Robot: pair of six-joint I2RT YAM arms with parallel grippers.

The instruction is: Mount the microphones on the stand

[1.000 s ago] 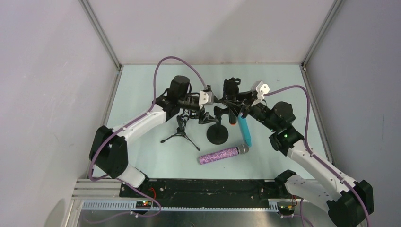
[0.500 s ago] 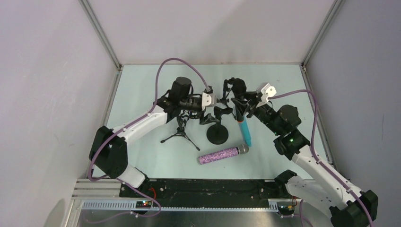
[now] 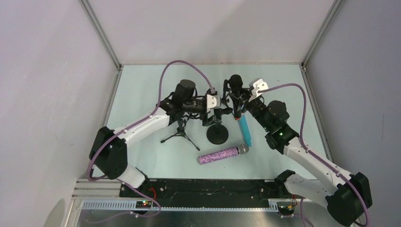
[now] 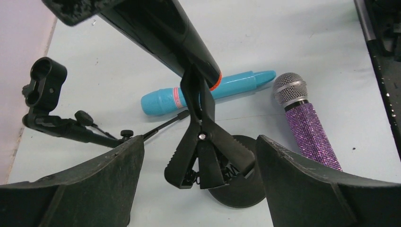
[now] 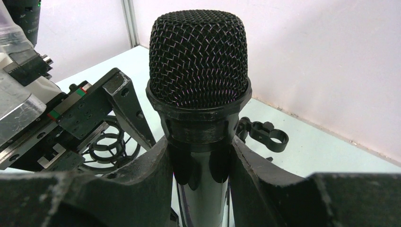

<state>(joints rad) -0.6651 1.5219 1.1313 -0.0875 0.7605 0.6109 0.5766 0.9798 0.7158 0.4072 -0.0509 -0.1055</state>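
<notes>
The black microphone [image 5: 198,56] with the orange end ring [image 4: 216,79] stands tilted over the stand, and my right gripper [image 5: 201,175] is shut on its body just below the mesh head. The stand's spring clip [image 4: 201,142] has its upper jaws shut beside the microphone by the orange ring. Around the clip's handles my left gripper [image 4: 201,161] stands open, with a small gap on each side. The light blue microphone [image 3: 244,130] and the glittery purple microphone [image 3: 222,154] lie on the table beside the stand's round base [image 3: 217,135].
A small black tripod stand [image 3: 179,135] with its own ring holder [image 4: 45,87] stands left of the round base. Another black clamp ring [image 5: 267,132] shows behind the microphone. White enclosure walls close in the table on three sides.
My right arm has shifted the black microphone a little, over the stand. My left gripper has shifted slightly right toward the clip and its jaws have stayed open.
</notes>
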